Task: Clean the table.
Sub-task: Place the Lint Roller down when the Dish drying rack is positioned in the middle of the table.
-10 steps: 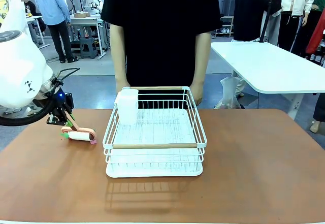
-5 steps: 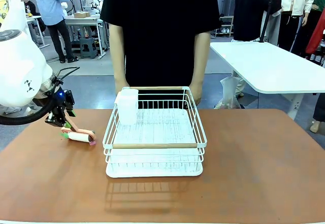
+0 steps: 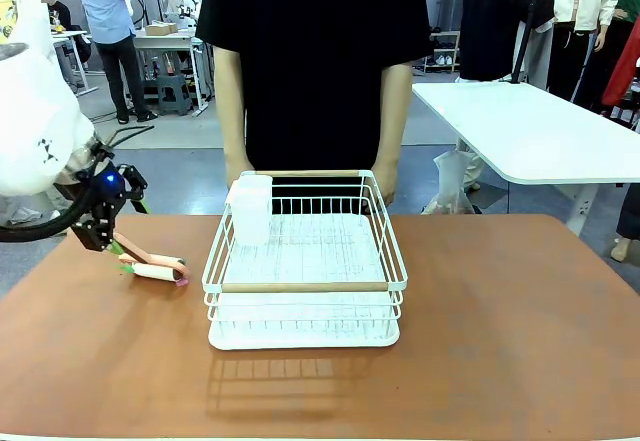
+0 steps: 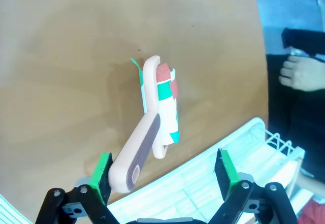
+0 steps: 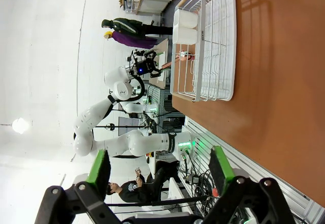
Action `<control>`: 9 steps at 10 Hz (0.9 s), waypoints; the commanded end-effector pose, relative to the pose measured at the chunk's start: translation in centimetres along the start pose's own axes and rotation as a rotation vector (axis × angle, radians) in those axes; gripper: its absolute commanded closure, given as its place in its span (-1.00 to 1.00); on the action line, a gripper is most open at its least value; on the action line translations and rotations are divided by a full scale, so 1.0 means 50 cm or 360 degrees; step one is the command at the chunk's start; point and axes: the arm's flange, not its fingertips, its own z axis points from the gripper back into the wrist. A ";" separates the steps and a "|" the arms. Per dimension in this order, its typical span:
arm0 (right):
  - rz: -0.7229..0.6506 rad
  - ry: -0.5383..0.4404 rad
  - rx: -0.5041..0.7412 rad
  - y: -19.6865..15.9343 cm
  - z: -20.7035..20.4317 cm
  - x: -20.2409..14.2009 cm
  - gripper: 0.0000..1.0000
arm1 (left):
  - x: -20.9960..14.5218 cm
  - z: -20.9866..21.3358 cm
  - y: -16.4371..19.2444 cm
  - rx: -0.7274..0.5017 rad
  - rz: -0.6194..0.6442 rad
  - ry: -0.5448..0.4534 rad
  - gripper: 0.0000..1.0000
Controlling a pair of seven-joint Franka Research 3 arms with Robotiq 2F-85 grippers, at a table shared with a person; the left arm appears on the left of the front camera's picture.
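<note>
pink lint roller (image 4: 155,120) on table (image 3: 500,341), both fingers apart, no legible writing

- the table (image 3: 500,341) is a big reddish-brown slab, matte top, rounded corners
- sits level, stretching across to the person's side

We find our left hand (image 3: 112,242) low over the table (image 3: 500,331), near its left edge. The lint roller (image 3: 152,265) lies on the table just right of that hand, its handle end reaching between our spread fingers. Farther right stands the dish rack (image 3: 305,261), a cup (image 3: 250,209) in its far-left corner. Beyond the rack stands a person (image 3: 315,61).
</note>
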 end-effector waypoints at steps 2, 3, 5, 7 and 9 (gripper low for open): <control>0.0009 -0.0007 0.0014 0.008 0.000 -0.002 -1.00 | 0.027 0.083 0.099 -0.0008 -0.0010 0.0039 -1.00; 0.0009 -0.0007 0.0014 0.008 0.000 -0.002 -1.00 | 0.032 0.095 0.101 -0.0020 -0.0015 0.0051 -1.00; 0.0009 -0.0007 0.0014 0.008 0.000 -0.002 -1.00 | 0.029 0.121 0.107 -0.0016 -0.0080 0.0094 -1.00; 0.0009 -0.0007 0.0014 0.008 0.000 -0.002 -1.00 | 0.028 0.130 0.107 -0.0018 -0.0109 0.0079 -1.00; 0.0009 -0.0007 0.0014 0.008 0.000 -0.002 -1.00 | 0.047 0.125 0.009 -0.0021 -0.0080 0.0048 -1.00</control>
